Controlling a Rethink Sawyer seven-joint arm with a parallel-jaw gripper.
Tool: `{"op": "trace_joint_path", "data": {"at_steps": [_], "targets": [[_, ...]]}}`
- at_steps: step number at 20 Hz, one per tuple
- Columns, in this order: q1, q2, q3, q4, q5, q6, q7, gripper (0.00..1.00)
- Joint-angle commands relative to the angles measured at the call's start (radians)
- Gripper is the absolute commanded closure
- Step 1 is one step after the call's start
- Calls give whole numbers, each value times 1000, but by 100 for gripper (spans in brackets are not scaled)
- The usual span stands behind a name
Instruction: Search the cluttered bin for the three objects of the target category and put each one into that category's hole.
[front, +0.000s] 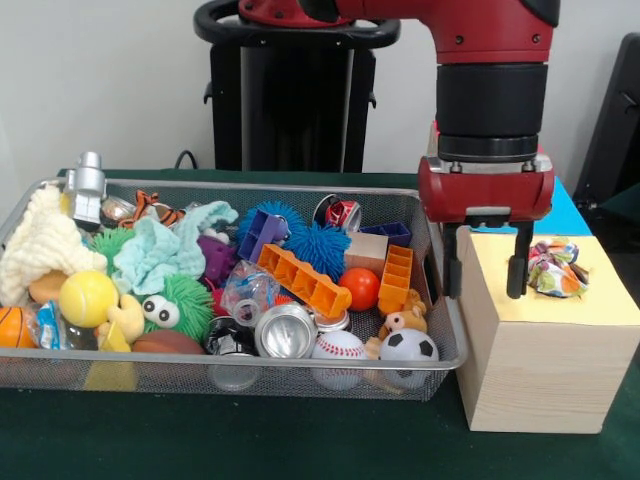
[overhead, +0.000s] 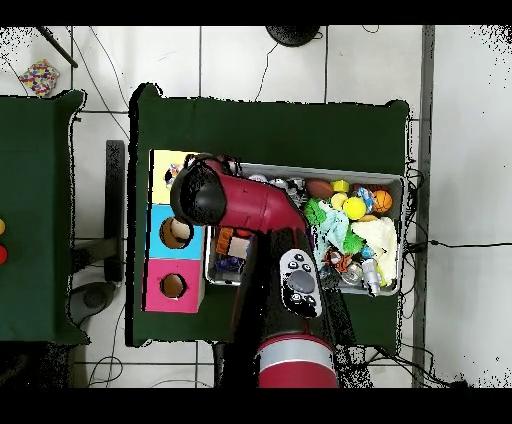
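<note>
The wire mesh bin (front: 440, 300) is heaped with toys, cans, balls and cloths; it also shows in the overhead view (overhead: 401, 182). No dotted paper wad shows among them. One dotted paper wad (front: 556, 268) sits on the yellow top of the wooden box (front: 545, 360), near its middle. I cannot see the hole; the wad seems to lie over it. My gripper (front: 485, 290) hangs over the box's left part, open and empty, its right finger (front: 517, 262) just left of the wad. In the overhead view the arm (overhead: 205, 193) hides the gripper and part of the yellow top (overhead: 163, 162).
Blue-topped (overhead: 158, 232) and red-topped (overhead: 155, 287) boxes with holes stand beside the yellow one. A small speckled thing (overhead: 39, 75) lies on the floor at the far left. In the bin: orange blocks (front: 305, 280), cans (front: 285, 330), mint cloth (front: 160, 250), cream cloth (front: 40, 245).
</note>
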Motion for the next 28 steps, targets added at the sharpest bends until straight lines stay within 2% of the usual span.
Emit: {"op": "trace_joint_path", "data": {"at_steps": [1, 6, 10, 15, 17, 23, 28], "targets": [[-28, 47, 9, -12, 61, 18, 241, 0], [-31, 38, 16, 4, 53, 20, 212, 0], [-34, 28, 20, 3, 51, 63, 193, 0], [-96, -11, 141, 46, 52, 93, 126, 0], [-107, -29, 163, 57, 45, 107, 108, 0], [-106, -59, 157, 47, 1, 154, 66, 0], [-108, -54, 164, 23, -1, 260, 43, 0]]}}
